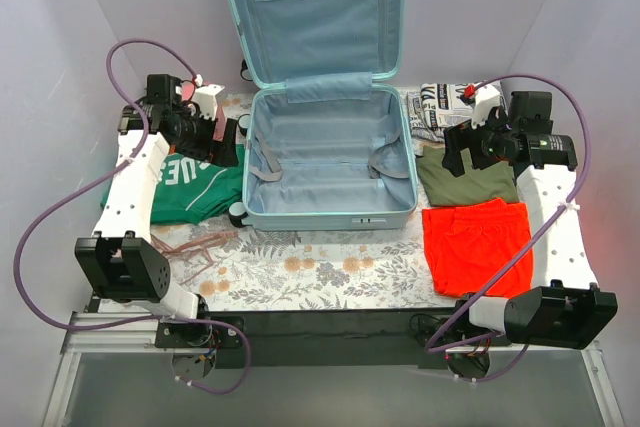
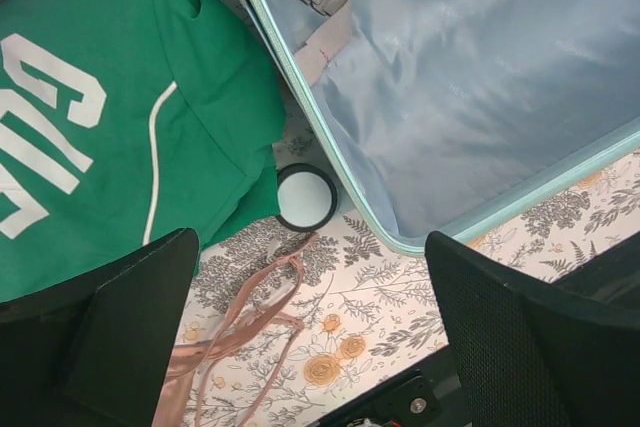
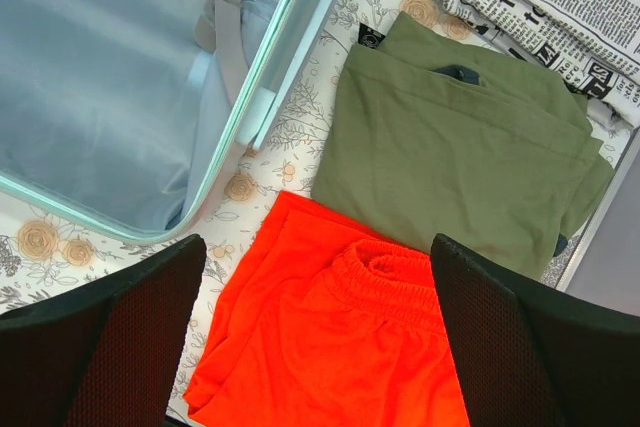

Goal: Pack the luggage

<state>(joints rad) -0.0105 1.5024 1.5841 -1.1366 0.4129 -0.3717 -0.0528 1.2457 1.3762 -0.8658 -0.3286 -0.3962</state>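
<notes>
The pale mint luggage (image 1: 330,212) lies open in the middle of the table, lid raised, its grey-blue lined tray empty. It also shows in the left wrist view (image 2: 470,97) and the right wrist view (image 3: 110,77). A green shirt with white letters (image 1: 195,187) lies left of it. Folded olive clothing (image 1: 465,175) and orange shorts (image 1: 475,242) lie right of it. My left gripper (image 1: 215,137) hovers open over the green shirt (image 2: 110,117). My right gripper (image 1: 462,142) hovers open above the olive clothing (image 3: 450,147) and orange shorts (image 3: 340,337).
A newspaper-print cloth (image 1: 440,102) lies at the back right. A thin pink strap (image 1: 195,242) lies on the floral tablecloth (image 1: 320,262) near the luggage's front-left wheel (image 2: 305,197). A red item (image 1: 188,92) sits by the left arm.
</notes>
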